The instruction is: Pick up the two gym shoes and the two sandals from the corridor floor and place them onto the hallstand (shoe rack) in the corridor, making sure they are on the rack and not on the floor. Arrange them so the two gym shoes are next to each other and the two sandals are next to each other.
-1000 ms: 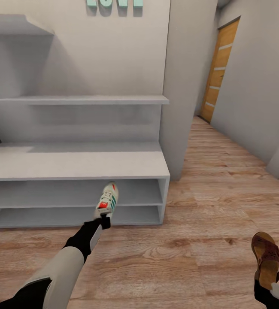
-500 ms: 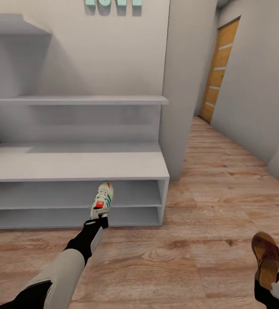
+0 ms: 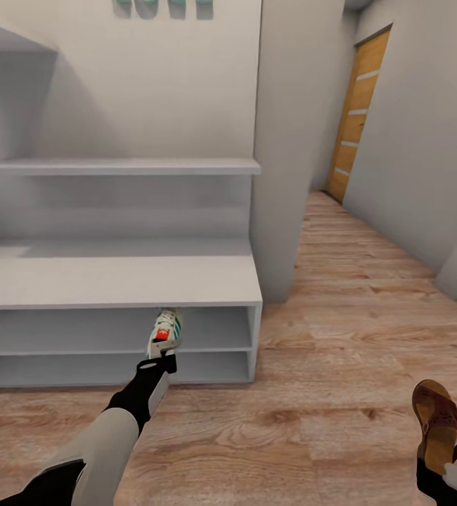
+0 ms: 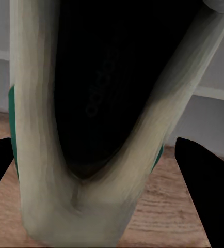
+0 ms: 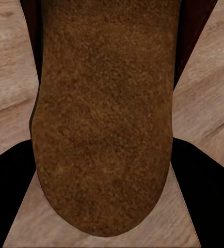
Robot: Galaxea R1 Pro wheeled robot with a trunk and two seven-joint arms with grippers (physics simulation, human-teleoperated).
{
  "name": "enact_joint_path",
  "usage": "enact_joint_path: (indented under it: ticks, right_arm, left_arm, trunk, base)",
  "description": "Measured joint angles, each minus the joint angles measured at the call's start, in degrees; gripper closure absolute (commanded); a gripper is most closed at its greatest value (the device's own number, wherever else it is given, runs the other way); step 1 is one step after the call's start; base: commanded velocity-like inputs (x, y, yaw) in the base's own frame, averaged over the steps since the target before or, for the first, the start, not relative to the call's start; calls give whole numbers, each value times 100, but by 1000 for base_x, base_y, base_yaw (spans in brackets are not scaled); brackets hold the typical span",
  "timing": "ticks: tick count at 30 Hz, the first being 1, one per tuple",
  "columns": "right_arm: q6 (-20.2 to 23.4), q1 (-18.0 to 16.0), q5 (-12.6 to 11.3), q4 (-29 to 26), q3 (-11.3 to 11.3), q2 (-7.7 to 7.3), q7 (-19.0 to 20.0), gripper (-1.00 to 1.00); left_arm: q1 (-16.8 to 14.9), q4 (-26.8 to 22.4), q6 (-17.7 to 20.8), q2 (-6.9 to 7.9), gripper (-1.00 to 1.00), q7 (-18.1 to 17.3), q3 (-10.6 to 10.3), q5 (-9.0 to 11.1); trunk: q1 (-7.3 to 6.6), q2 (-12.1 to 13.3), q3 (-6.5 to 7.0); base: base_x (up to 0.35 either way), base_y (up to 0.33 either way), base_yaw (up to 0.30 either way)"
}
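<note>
One gym shoe [image 3: 165,334] and one sandal [image 3: 436,424] show in the head view. The left gripper [image 3: 157,365], low centre of the frame, has its jaws closed on the shoe's heel; the toe points up into the upper slot of the hallstand [image 3: 116,281], just under its broad top. The right gripper [image 3: 445,472], bottom right corner, has its jaws closed on the sandal's heel end above the corridor floor [image 3: 341,365]. The left wrist view adds the gym shoe's [image 4: 91,129] dark opening and green stripe, and the right wrist view the sandal's [image 5: 104,113] grainy tan footbed.
</note>
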Motion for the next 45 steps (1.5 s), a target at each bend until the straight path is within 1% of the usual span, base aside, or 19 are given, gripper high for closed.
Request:
enact_joint_path:
  ticks: [18,32,45]
  right_arm:
    - [-1,0,-2,2,-1,0,1,100]
    - [3,0,1,-5,1,0,1,100]
    - [3,0,1,-4,-1,0,1,100]
  left_arm:
    - [-5,-8,22,7,100,-36,1,0]
    - [-4,-21,25,15,100,-43,-1,-2]
    - [-1,-21,19,18,100,-42,-1,-1]
  trunk:
    - [-1,0,0]
    - [1,0,0]
    - [2,0,0]
  base:
    - [213,-206,0]
    - [86,-17,0]
    - [9,0,0]
